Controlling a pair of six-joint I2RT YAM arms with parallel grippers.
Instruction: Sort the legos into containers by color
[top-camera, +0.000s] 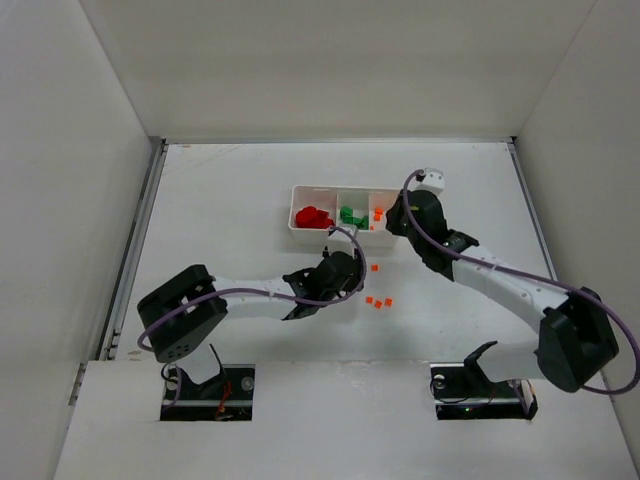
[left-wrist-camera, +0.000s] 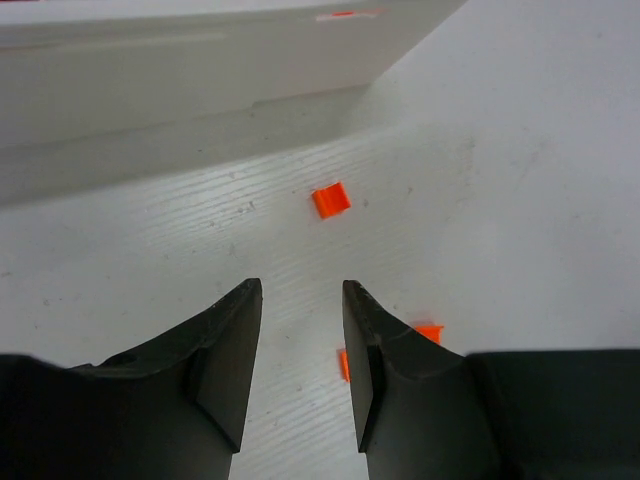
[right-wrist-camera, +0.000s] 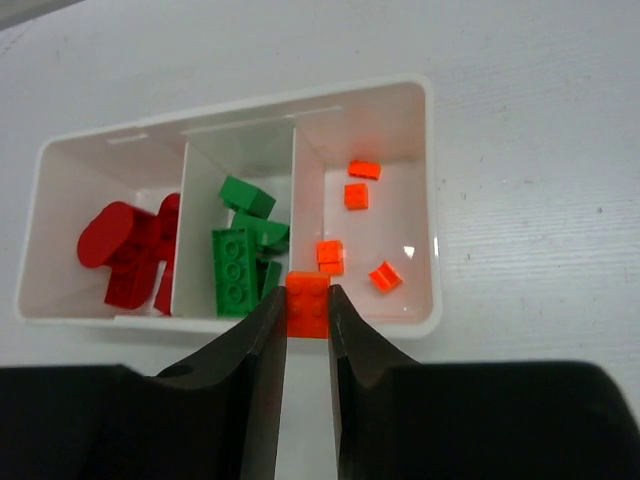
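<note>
The left arm (top-camera: 250, 295) reaches across the white surface (top-camera: 230, 200) toward the middle, just short of the tray's near side. The left jaws stand apart with nothing between them, released, low over the surface. Ahead of them lies one loose orange piece (left-wrist-camera: 330, 200), and two more orange bits (left-wrist-camera: 430, 332) peek out beside the right-hand finger. From above, four such loose pieces (top-camera: 379, 303) lie scattered on the surface just in front of the tray.

The white tray (top-camera: 318, 188) (right-wrist-camera: 430, 200) has three compartments side by side. The left one holds the red bricks (top-camera: 313, 216) (right-wrist-camera: 130, 255), the middle one the green bricks (top-camera: 351, 215) (right-wrist-camera: 240, 260), and the right one several small orange pieces (top-camera: 379, 213) (right-wrist-camera: 357, 195).

On the right, the right jaws are clenched on a studded orange brick (right-wrist-camera: 307, 305), held over the tray's near rim, roughly in line with the divider between the middle and right compartments
</note>
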